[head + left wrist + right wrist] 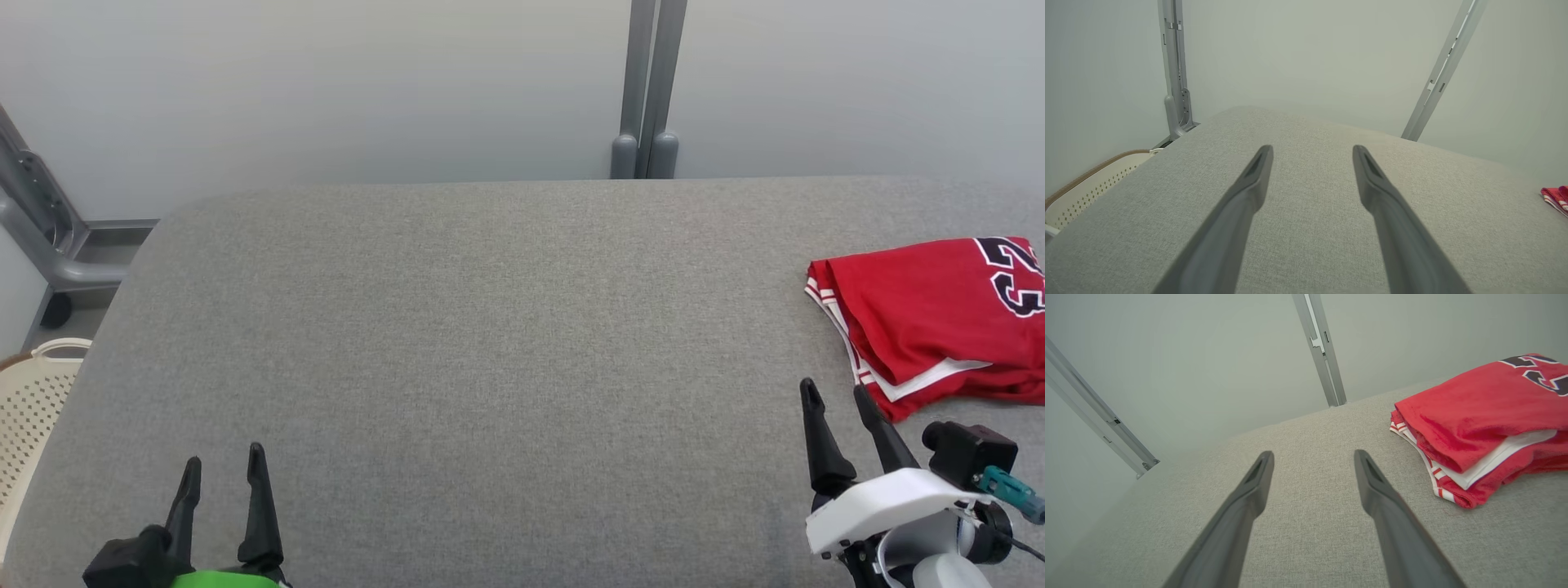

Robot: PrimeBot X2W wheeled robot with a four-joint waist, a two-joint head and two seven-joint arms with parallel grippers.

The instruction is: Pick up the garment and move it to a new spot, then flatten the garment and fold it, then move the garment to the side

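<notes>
red garment [922, 310] lies folded in a soft stack at the right edge of the frame, on the grey worktop [490, 367]. it looks light, floppy and a bit slick, so the layers may slide. i'd pinch the thick folded edge at its lower left. my right jaws hover just beside it, spread wide, empty. left jaws at lower left, released too, well apart.

Lab-like test bay: bare pale walls [326, 82], metal rails [649, 82], grey padded table [457, 327].
</notes>
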